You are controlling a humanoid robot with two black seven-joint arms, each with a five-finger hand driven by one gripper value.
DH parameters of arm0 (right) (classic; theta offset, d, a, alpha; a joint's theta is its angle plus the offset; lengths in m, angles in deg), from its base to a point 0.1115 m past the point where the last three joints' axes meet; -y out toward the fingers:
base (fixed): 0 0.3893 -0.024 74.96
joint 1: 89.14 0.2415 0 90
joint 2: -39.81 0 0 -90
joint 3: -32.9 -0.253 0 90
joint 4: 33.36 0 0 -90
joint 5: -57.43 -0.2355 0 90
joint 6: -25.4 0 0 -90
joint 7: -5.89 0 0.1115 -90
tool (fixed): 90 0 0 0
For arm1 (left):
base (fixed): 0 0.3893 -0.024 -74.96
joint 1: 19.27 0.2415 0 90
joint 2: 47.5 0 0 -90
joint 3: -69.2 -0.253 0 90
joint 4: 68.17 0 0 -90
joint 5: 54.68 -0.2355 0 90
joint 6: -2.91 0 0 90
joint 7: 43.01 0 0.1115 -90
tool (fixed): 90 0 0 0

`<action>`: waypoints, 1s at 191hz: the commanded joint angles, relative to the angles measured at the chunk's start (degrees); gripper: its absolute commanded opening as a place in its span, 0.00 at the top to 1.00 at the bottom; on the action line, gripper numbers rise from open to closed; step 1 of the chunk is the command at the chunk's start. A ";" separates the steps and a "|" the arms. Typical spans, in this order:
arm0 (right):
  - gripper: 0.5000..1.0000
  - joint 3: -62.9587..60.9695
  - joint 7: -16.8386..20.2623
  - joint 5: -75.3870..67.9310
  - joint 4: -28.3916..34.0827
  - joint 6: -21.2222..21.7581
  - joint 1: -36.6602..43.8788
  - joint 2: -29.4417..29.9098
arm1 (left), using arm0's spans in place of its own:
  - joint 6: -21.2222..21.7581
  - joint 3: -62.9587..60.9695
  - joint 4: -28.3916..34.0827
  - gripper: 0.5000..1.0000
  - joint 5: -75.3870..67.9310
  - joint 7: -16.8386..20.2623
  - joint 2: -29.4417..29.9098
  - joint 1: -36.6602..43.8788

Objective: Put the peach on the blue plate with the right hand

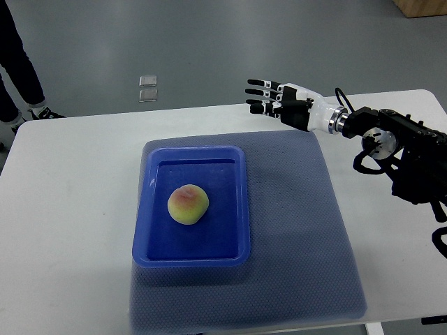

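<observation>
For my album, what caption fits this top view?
Peach sits in the blue plate; the open right hand hovers apart.

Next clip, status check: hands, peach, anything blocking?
Right hand open, fingers spread, holding nothing, raised at the table's far edge. Left hand out of view. Peach sits in the blue plate. Nothing in the way.

A white table (pixel 63 209) is filling most of the frame, its far edge running across the upper part. A blue-grey mat (pixel 307 237) is lying flat on it, centre to lower right, its lower edge reaching near the table's near edge. A blue tray (pixel 192 155) is sitting on the mat's left half.
</observation>
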 commanded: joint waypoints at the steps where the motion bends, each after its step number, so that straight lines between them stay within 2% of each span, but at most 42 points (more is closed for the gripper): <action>1: 0.15 0.17 2.85 -9.73 -0.68 0.00 -1.99 -0.08 | 0.01 0.04 -0.09 0.00 0.00 0.00 0.00 0.00; 27: 0.15 0.09 3.03 -13.77 -1.38 0.00 -3.66 -0.26 | 0.01 -0.05 0.00 0.00 0.00 0.00 0.00 0.00; 191: 0.14 -0.27 2.15 -13.78 -1.82 0.00 -4.45 -1.49 | -0.07 -0.05 0.00 0.00 0.00 -0.09 0.00 0.00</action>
